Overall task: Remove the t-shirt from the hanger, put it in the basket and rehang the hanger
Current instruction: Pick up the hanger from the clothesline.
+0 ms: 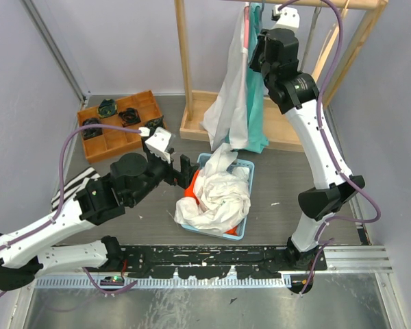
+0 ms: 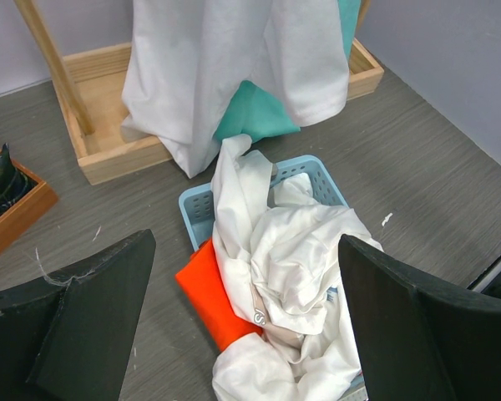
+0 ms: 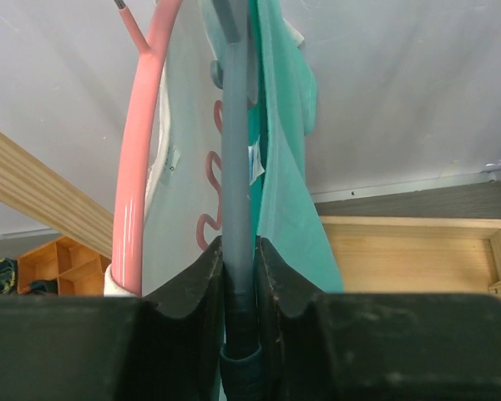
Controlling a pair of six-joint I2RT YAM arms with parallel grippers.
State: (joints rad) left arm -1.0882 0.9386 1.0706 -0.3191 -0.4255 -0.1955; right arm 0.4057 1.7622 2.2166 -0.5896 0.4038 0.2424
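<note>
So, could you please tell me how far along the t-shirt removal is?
Apparently done: white garments and an orange garment lie in the blue basket. In hand: the right gripper is clamped on the blue-grey hanger carrying the teal t-shirt. Remaining: that t-shirt is still on its hanger, as is a white shirt on the pink hanger; the left gripper is open, empty.

Letter S on white garment's tag

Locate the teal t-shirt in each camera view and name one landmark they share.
Top external: teal t-shirt hangs upper centre, right of the white shirt.
Left wrist: top centre, peeking below the white shirt.
Right wrist: centre, right of the grey-blue hanger.
Shared landmark: the wooden rack base.
</note>
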